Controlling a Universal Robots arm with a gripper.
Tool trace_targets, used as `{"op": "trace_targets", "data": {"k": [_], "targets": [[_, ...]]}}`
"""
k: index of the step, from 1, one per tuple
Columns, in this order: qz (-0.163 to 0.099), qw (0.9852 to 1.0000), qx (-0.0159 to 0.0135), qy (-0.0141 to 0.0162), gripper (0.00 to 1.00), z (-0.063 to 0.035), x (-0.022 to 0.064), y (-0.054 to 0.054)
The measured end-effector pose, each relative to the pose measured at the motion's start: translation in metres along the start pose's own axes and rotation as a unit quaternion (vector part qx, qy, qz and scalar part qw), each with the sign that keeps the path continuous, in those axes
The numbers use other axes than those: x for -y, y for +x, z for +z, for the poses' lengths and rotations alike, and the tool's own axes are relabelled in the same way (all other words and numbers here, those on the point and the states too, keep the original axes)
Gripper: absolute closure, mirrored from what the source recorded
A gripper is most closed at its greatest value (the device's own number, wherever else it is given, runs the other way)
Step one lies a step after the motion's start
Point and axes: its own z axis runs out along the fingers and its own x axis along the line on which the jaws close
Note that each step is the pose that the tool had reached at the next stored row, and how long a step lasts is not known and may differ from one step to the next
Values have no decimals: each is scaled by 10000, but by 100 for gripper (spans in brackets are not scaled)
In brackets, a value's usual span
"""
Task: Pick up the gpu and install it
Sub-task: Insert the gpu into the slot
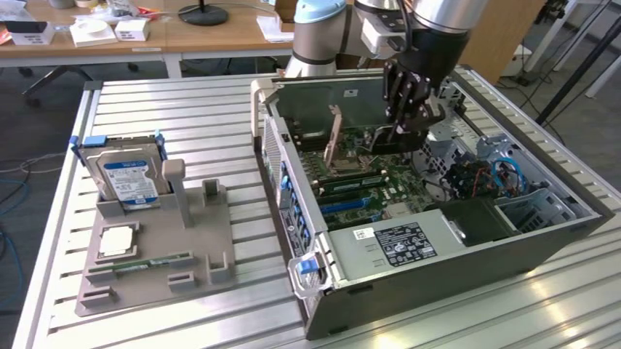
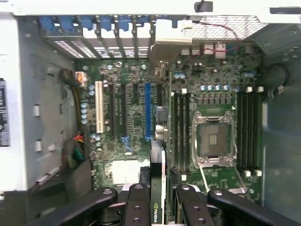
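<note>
Nearest us on the slatted metal tabletop (image 1: 252,320) sits a grey holder (image 1: 199,240) carrying a small green memory stick (image 1: 145,263) and, upright at its far end, a hard drive (image 1: 129,178). Just beside it, to the exterior view's right, lies the open computer case (image 1: 466,269), its power supply (image 1: 388,247) at the near end. Deeper in, the tool (image 1: 415,127) reaches down over the motherboard (image 2: 136,117), pinching the gpu (image 2: 157,202) by its upper edge. The gpu stands on edge inside the case, between the blue expansion slot (image 2: 148,110) and the memory slots beside the processor socket (image 2: 212,136); we cannot tell whether it touches the board. Beyond stands a wooden desk (image 1: 194,36).
</note>
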Motion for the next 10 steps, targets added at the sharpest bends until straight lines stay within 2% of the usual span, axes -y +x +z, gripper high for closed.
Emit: {"op": "trace_targets", "data": {"k": [4,10], "targets": [[-3,10000,0,0,74,12,-4,-95],[-88,10000,-1,-4,74,55,-4,-99]]}}
